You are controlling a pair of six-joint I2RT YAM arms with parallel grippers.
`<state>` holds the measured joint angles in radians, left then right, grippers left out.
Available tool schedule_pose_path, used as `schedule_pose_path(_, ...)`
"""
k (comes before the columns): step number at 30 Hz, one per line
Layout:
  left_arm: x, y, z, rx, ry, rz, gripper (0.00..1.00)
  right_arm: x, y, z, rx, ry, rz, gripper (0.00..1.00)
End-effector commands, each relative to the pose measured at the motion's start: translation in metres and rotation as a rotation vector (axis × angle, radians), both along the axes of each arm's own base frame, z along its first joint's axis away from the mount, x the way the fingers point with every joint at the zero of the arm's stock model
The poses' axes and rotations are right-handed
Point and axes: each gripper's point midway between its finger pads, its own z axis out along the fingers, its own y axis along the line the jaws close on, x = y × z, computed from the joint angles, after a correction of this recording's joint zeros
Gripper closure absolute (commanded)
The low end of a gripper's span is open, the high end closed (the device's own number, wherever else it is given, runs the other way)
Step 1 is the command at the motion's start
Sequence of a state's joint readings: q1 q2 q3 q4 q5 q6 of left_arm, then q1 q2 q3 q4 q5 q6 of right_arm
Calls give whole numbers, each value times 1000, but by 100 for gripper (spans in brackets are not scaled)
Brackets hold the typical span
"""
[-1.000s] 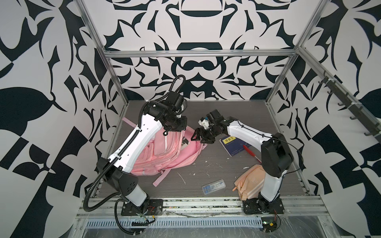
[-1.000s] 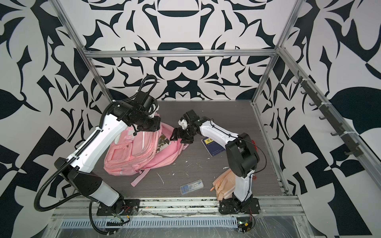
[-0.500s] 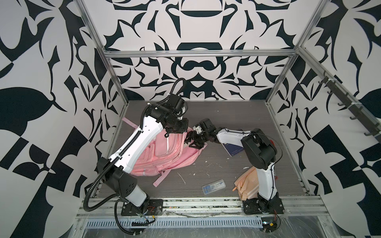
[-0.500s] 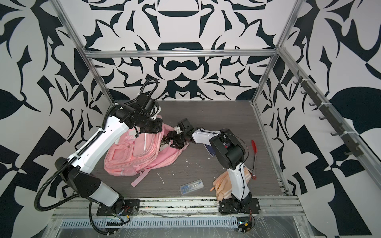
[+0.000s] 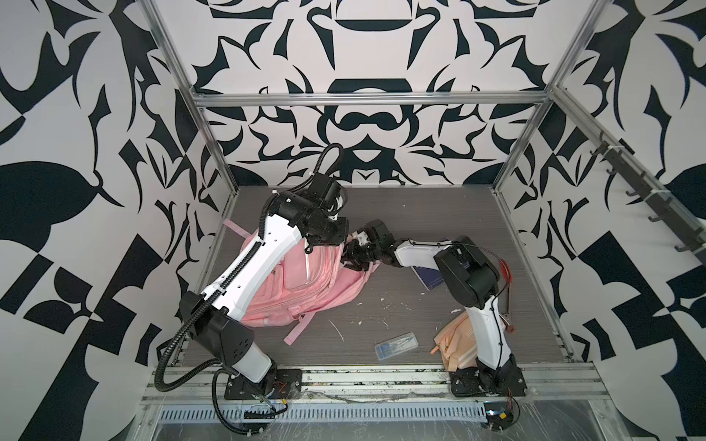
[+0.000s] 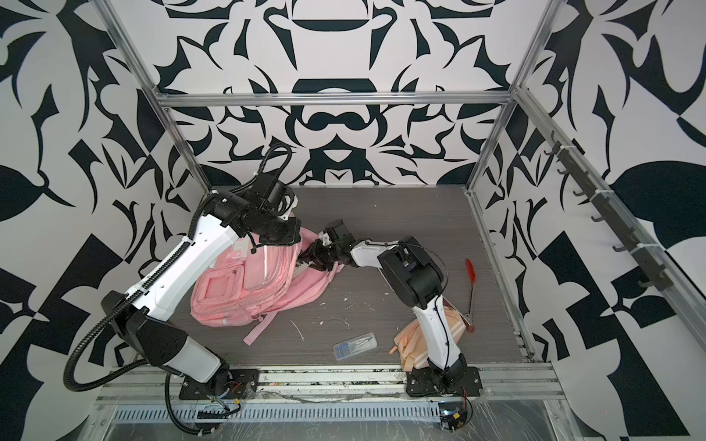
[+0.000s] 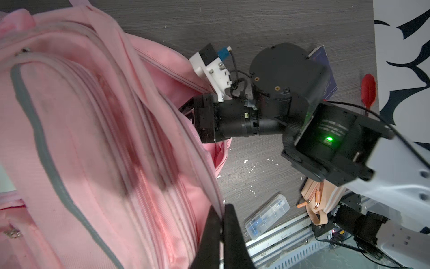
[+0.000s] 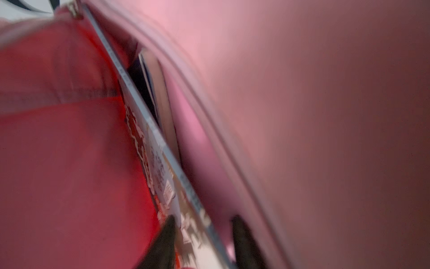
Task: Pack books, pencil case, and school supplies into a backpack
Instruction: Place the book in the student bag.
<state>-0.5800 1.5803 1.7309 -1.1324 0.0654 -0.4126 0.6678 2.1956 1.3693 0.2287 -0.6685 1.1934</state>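
Top view: backpack (image 5: 305, 282) lies on table (image 5: 420, 214) at 9 o'clock. Navy book (image 5: 429, 278) at 3, box (image 5: 395, 345) at 6, pencil case (image 5: 454, 336) at 5 beneath the right arm. Right claw (image 5: 349, 259) sits at the backpack mouth.
Left wrist view: left claw (image 7: 222, 223) clamped together on the backpack rim.
Right wrist view: right claw apart, its fingers (image 8: 167, 237) astride pale book (image 8: 162, 177) inside the backpack.

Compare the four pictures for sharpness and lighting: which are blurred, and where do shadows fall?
Right wrist view: heavily blurred, red-pink cast inside the backpack, book print unreadable. Left wrist view: backpack smeared with a dark shadow across it, box sharper. Both top views: sharp, evenly lit.
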Motion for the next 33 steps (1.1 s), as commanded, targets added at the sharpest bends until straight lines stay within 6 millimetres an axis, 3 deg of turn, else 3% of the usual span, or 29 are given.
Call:
schedule_pose_path(1,-2,-10,18,-61,-32,-29,100,5,7,-13,-18,-56,18,93)
schedule_pose_path(2,-2,-9,16,-58,-28,-29,100,5,7,-9,-25,-81,42,100)
schedule_pose_path(7,-2,-9,10,-49,-17,-29,100,2,5,26,-78,-281,198,100)
schedule_pose_path(10,-2,-7,9,-41,-15,-32,100,-17,3,56,-70,-380,423,100)
schedule_pose_path(15,-3,-5,3,-12,0,-49,100,-47,-48,79,-159,-424,719,100)
schedule_pose_path(17,-2,-4,2,-1,5,-58,100,-46,-68,80,-187,-415,762,100)
schedule_pose_path(19,-3,-4,2,3,11,-63,100,-37,-71,74,-221,-418,771,100)
schedule_pose_path(22,-5,-4,0,3,18,-62,100,-17,-50,69,-195,-408,743,100)
schedule_pose_path(26,-9,-3,-1,-3,26,-64,100,17,3,72,-125,-453,635,100)
schedule_pose_path(30,-12,-6,2,-20,21,-67,100,23,46,67,-107,-486,662,100)
schedule_pose_path(33,-13,-9,0,-26,22,-69,100,21,62,58,-81,-482,655,100)
